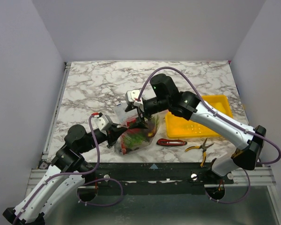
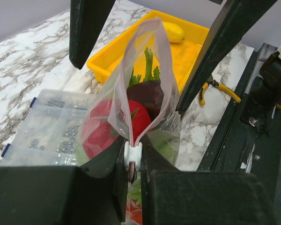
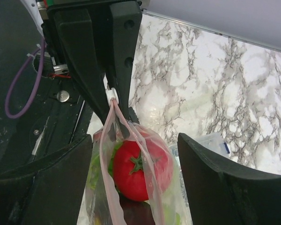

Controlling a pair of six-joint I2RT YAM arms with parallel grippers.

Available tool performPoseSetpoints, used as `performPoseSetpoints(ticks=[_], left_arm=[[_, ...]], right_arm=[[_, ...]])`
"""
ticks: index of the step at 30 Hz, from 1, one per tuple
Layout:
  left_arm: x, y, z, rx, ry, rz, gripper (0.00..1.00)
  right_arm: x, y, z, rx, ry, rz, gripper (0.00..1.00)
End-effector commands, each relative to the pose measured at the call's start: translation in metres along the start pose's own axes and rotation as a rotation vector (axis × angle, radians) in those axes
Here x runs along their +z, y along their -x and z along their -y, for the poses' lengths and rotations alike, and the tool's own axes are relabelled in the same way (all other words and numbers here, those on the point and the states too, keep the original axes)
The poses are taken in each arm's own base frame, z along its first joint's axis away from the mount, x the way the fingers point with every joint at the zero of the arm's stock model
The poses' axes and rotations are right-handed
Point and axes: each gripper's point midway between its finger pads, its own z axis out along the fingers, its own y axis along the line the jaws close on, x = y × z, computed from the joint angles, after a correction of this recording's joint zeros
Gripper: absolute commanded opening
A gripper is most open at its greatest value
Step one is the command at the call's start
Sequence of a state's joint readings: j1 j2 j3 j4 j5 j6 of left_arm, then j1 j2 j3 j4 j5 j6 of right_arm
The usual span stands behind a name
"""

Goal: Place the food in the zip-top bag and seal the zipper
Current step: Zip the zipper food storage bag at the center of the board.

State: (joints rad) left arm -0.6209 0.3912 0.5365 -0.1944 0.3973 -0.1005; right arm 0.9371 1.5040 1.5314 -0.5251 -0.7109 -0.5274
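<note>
Clear zip-top bag [image 2: 167,124] (zipper [image 3: 101,154] unsealed) holds tomato [image 2: 99,131] and eggplant [image 2: 147,96].

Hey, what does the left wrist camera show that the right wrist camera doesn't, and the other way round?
Only the left wrist view: the yellow tray with a yellow fruit in it, and the yellow-handled pliers beside the tray. Only the right wrist view: a purple cable looping at the left. Both: the zip-top bag with the red tomato inside, the left claw pinched on its top edge, the right claw open astride it, and the marble table.
</note>
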Motion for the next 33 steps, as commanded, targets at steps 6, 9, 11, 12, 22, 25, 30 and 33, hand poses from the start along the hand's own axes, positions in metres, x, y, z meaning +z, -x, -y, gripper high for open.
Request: performPoseSetpoints(ticks=[6,9,11,12,22,25,30,33], left_arm=[[-0.004,0.023,0.004,0.049,-0.018,0.045,0.0],[-0.005,0.024,0.006,0.054,-0.026,0.044,0.0],[-0.005,0.023,0.006,0.06,-0.03,0.042,0.0],[-0.006,0.023,0.006,0.065,-0.031,0.04,0.0],[-0.008,0.021,0.011,0.073,-0.059,0.014,0.0],[-0.012,0.024,0.014,0.063,-0.06,0.006,0.2],[-0.034,0.041,0.012,0.025,0.017,0.001,0.75],[-0.05,0.047,0.009,0.035,0.074,-0.037,0.86]], right_arm=[[0.016,-0.015,-0.01,-0.061,0.025,-0.081,0.66],[0.015,-0.015,-0.005,-0.082,-0.01,-0.087,0.55],[0.013,-0.017,0.0,-0.098,-0.047,-0.089,0.47],[0.012,-0.018,0.0,-0.102,-0.054,-0.092,0.45],[0.015,-0.019,-0.001,-0.104,-0.043,-0.082,0.19],[0.014,-0.021,-0.002,-0.099,-0.041,-0.095,0.0],[0.011,-0.027,-0.004,-0.071,-0.053,-0.115,0.0],[0.007,-0.021,-0.008,-0.035,-0.059,-0.094,0.0]])
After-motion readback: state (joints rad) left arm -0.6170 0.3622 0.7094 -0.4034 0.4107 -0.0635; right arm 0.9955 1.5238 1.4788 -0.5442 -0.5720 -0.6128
